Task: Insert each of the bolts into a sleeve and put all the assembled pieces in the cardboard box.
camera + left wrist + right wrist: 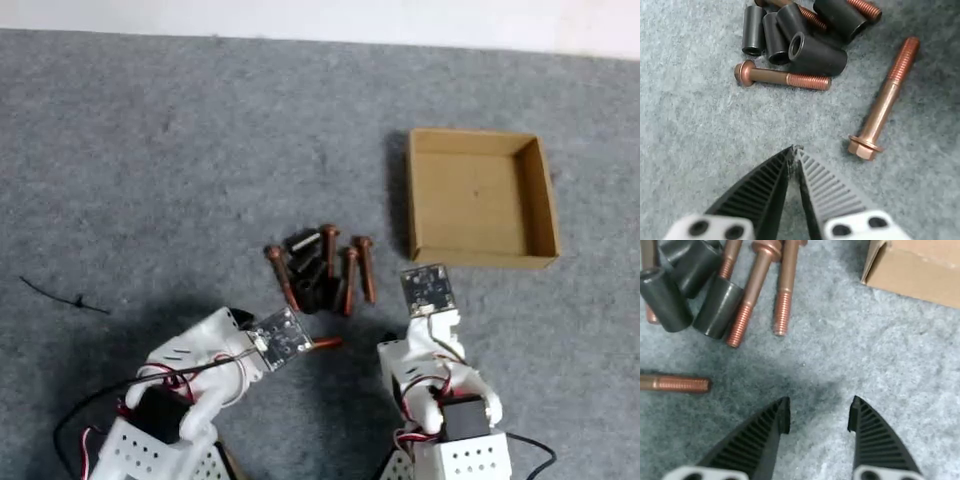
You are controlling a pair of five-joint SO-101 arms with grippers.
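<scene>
Several copper bolts [350, 275] and black sleeves [308, 272] lie in a loose pile mid-table. In the left wrist view, my left gripper [795, 150] is shut with nothing in it, just short of the pile. A single bolt [885, 100] lies on the carpet beside its tips, and another bolt [782, 77] rests against the sleeves [817, 52]. My right gripper [820, 414] is open over bare carpet, with bolts [757, 290] and sleeves [717, 305] ahead of it. The lone bolt [675, 384] lies off to one side. The cardboard box [545, 205] sits at the right and holds nothing.
Grey carpet covers the table. A thin black cable tie [65, 297] lies at the far left. A corner of the box [920, 270] shows beyond my right gripper. Open carpet lies between the pile and the box.
</scene>
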